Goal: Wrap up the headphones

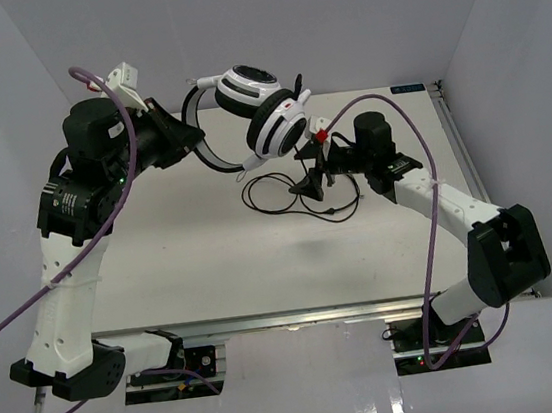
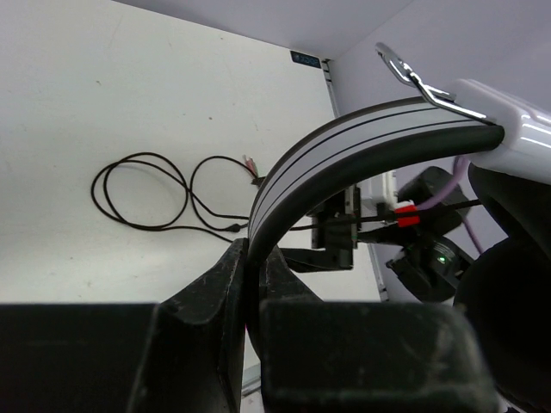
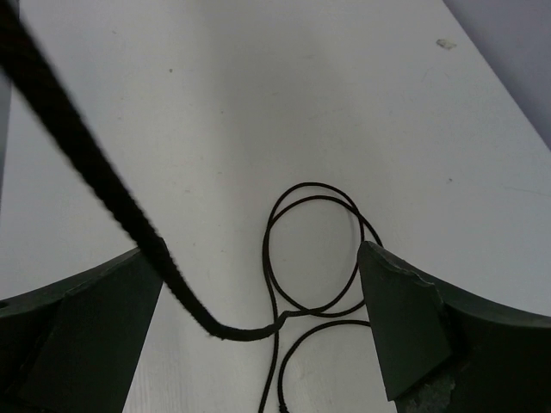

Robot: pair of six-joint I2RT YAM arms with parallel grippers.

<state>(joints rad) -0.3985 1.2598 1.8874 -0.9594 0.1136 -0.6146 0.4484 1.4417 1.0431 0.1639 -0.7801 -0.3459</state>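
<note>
Left jaws clamp headphones (image 1: 276, 126); cord (image 3: 86, 146) cropped.

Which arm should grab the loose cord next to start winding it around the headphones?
Right. The right gripper hangs open over the cord loops on the table, while the left gripper is clamped on the headband, holding the headphones up.

White table (image 1: 223, 263), small label (image 2: 306, 59) at far edge
</note>
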